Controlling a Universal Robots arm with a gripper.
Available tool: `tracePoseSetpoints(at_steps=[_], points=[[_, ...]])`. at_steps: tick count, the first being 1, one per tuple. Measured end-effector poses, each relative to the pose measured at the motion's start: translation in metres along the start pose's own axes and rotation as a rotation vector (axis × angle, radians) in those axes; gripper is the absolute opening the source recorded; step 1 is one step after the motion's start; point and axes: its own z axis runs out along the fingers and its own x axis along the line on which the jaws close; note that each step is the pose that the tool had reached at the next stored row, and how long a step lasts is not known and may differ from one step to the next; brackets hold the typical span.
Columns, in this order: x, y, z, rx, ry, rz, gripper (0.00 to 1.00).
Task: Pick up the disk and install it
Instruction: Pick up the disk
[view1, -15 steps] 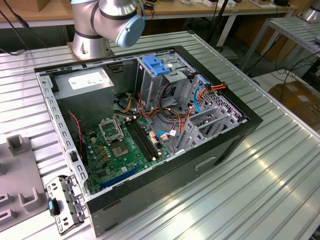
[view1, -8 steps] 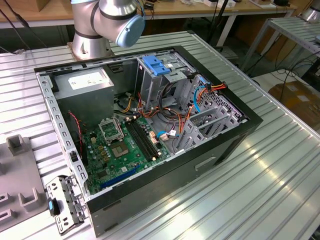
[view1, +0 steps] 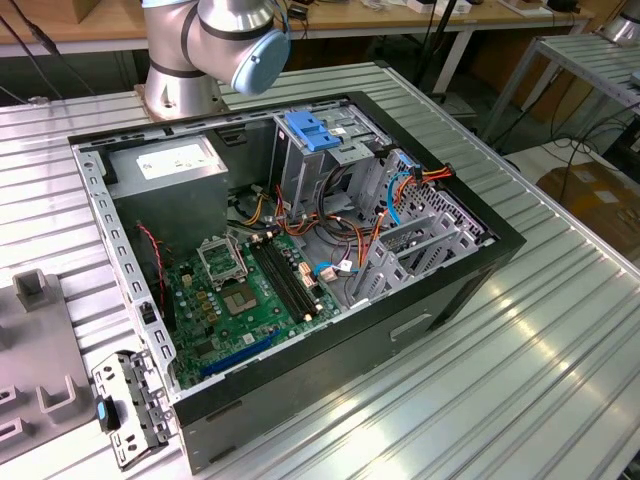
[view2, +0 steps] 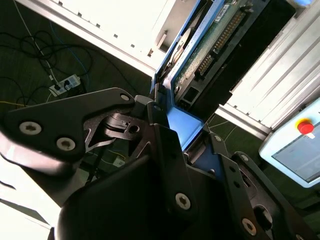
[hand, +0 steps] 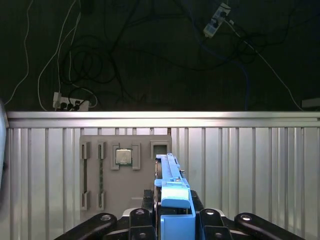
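In both wrist views my gripper is shut on the disk. The first wrist view has the disk edge-on, its blue plastic rail standing up between the two black fingers. In the second wrist view the disk turns its green circuit-board underside and blue rail toward the camera, clamped at its near end. I hold it in the air above the ribbed metal table. The open computer case lies on its side in the exterior view, with a blue drive bay latch at its far end.
Inside the case are the motherboard, a grey power-supply box and loose cables. A grey fixture tray carrying a processor chip sits on the table below the gripper. The arm's base stands behind the case. A pendant with a red button lies off the table.
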Motion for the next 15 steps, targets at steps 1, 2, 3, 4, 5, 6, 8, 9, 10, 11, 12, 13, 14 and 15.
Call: tracePoseSetpoints(at_steps=[1,2,3,4,5,6,8,9,10,11,12,13,14,15], points=[[0.0,0.0,0.0,0.0,0.0,0.0,0.37],[0.0,-0.0001,-0.0001,-0.0001,0.0,0.0,0.37],[0.0,-0.0007,-0.0002,-0.0002,0.0,0.0,0.37],[0.0,-0.0016,-0.0002,-0.0002,-0.0001,0.0,0.37],[0.0,-0.0031,-0.0002,0.0,-0.0002,0.0,0.37],[0.0,-0.0041,-0.0002,0.0,-0.0002,0.0,0.37],[0.0,-0.006,-0.0003,0.0,-0.0002,0.0,0.37],[0.0,-0.007,-0.0003,-0.0001,-0.0002,0.0,0.37],[0.0,-0.0084,-0.0003,-0.0001,-0.0003,0.0,0.37],[0.0,-0.0096,-0.0003,0.0,-0.0003,0.0,0.37],[-0.0001,-0.0119,-0.0004,0.0,-0.0003,0.0,0.37],[-0.0001,-0.0131,-0.0004,0.0001,-0.0004,0.0,0.37],[-0.0001,-0.0131,-0.0004,0.0,-0.0004,0.0,0.37],[-0.0001,-0.0131,-0.0004,0.0,-0.0003,0.0,0.37]])
